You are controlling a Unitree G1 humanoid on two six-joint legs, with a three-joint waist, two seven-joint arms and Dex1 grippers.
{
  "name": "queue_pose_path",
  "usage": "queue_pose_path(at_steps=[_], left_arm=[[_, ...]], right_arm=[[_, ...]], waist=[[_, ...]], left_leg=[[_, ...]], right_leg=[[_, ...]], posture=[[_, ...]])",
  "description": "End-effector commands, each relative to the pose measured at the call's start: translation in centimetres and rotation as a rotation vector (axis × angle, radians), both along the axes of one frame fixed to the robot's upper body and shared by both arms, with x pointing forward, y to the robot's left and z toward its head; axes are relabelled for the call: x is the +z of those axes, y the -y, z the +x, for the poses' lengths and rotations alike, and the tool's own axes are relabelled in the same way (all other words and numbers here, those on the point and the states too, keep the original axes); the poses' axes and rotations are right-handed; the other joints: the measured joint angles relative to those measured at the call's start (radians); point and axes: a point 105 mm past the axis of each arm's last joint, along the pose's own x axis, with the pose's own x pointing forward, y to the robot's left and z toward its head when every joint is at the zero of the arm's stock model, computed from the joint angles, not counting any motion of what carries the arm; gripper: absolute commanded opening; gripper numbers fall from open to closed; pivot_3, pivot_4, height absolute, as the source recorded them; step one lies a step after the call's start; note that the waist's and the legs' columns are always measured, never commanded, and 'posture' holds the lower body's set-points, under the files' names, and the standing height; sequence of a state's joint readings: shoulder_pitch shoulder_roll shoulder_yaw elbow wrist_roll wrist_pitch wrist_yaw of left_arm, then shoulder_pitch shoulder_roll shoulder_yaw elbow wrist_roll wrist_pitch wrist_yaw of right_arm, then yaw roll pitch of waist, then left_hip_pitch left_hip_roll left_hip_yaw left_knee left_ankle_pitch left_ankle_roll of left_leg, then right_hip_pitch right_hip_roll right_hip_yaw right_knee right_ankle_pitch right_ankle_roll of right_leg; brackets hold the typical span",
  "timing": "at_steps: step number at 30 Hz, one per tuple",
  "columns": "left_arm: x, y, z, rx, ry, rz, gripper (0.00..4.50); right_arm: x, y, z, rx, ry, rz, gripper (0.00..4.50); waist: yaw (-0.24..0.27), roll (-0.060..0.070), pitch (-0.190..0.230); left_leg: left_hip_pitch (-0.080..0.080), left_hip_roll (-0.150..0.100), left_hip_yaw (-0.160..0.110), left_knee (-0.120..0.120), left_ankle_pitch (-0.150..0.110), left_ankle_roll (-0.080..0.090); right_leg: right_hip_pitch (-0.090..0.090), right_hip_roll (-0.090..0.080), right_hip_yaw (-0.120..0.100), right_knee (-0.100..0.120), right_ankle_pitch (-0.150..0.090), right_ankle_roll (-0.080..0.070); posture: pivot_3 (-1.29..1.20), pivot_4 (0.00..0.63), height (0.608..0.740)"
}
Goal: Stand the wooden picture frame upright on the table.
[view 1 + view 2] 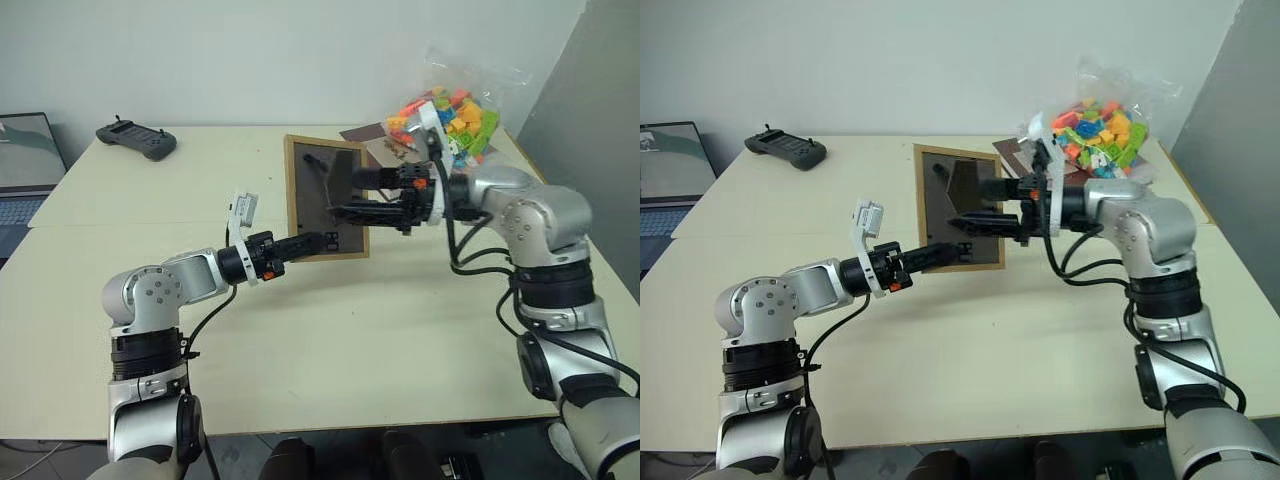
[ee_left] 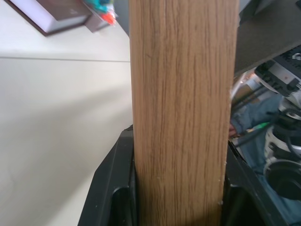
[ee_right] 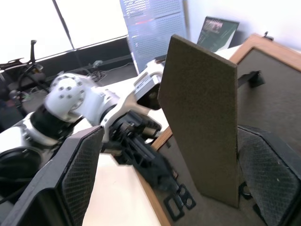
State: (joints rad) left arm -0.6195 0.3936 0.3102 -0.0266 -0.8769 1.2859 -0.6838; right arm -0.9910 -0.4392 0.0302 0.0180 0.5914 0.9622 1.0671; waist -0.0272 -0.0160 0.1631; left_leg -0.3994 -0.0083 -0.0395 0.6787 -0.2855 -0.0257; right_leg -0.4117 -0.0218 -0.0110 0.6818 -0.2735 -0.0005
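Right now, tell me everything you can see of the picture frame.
The frame is a small rectangle with a light wood border and a dark grey back, which faces the camera. It is held up off the table, roughly upright. A dark fold-out stand is swung out from the back. The left gripper is shut on the frame's lower edge, the wood rim between its fingers. The right gripper is open at the back, its fingers either side of the stand. The picture side is hidden.
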Motion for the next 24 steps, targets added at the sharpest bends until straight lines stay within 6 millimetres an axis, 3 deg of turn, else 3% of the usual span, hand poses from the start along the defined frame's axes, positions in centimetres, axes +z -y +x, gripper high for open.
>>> queue_pose_path(at_steps=[1, 7, 9, 12, 14, 17, 20, 24], left_arm=[[1.5, -0.3, -0.4, -0.003, 0.041, -0.019, 1.29], [1.5, -0.9, -1.5, -0.055, -0.092, -0.065, 1.29], [0.9, -1.2, -2.2, -0.101, -0.18, -0.062, 1.29], [0.7, -1.6, -2.9, -0.172, -0.278, -0.111, 1.29], [0.9, -1.8, -3.0, -0.194, -0.315, -0.146, 1.29], [0.6, -1.6, -3.8, -0.23, -0.356, -0.148, 1.29], [1.0, -1.1, -4.5, -0.246, -0.369, -0.186, 1.29], [0.9, -0.3, -4.9, -0.238, -0.376, -0.202, 1.29]], right_arm=[[0.7, 1.3, -0.6, -0.008, 0.015, 0.01, 4.46], [-1.9, 6.7, 2.4, -0.288, 0.232, -0.183, 4.46], [-2.5, 8.5, 3.1, -0.357, 0.388, -0.26, 4.46], [-4.1, 10.2, 3.8, -0.412, 0.812, -0.429, 4.46], [-4.8, 10.1, 4.1, -0.427, 1.098, -0.502, 4.46], [-6.1, 8.4, 3.3, -0.327, 1.41, -0.502, 4.46], [-7.4, 6.6, 3.0, -0.258, 1.569, -0.461, 4.46], [-6.6, 4.9, 3.2, -0.291, 1.7, -0.364, 4.46]], waist=[[0.0, 0.0, 0.0], [0.003, 0.0, 0.0], [0.003, -0.001, 0.0], [0.0, -0.001, 0.0], [-0.001, -0.001, 0.001], [-0.004, -0.001, 0.001], [-0.007, -0.001, 0.001], [-0.003, -0.001, 0.001]], left_leg=[[0.0, 0.0, 0.0, 0.0, 0.0, 0.0], [0.0, 0.0, 0.0, 0.0, -0.002, 0.004], [0.0, 0.0, 0.0, 0.0, -0.002, 0.004], [0.0, 0.0, 0.001, 0.0, -0.002, 0.004], [0.001, 0.0, 0.001, 0.0, -0.001, 0.002], [0.001, 0.0, 0.002, 0.0, 0.0, -0.001], [0.002, 0.001, 0.002, 0.001, 0.002, -0.003], [0.002, 0.001, 0.002, 0.001, 0.003, -0.006]], right_leg=[[0.0, 0.0, 0.0, 0.0, 0.0, 0.0], [0.0, 0.0, 0.0, -0.001, 0.0, 0.0], [0.0, 0.0, 0.0, 0.0, 0.0, 0.0], [0.001, 0.0, 0.0, 0.0, 0.0, 0.0], [0.001, 0.0, 0.0, 0.0, 0.0, 0.0], [0.0, 0.0, 0.001, 0.001, 0.0, 0.001], [0.0, 0.001, 0.002, 0.001, 0.0, 0.001], [0.0, 0.001, 0.003, 0.001, 0.0, 0.0]], posture=[[0.0, 0.15, 0.74], [0.0, 0.15, 0.74], [0.0, 0.15, 0.74], [0.0, 0.15, 0.74], [0.0, 0.15, 0.74], [0.0, 0.15, 0.74], [0.0, 0.15, 0.74], [0.0, 0.15, 0.74]])
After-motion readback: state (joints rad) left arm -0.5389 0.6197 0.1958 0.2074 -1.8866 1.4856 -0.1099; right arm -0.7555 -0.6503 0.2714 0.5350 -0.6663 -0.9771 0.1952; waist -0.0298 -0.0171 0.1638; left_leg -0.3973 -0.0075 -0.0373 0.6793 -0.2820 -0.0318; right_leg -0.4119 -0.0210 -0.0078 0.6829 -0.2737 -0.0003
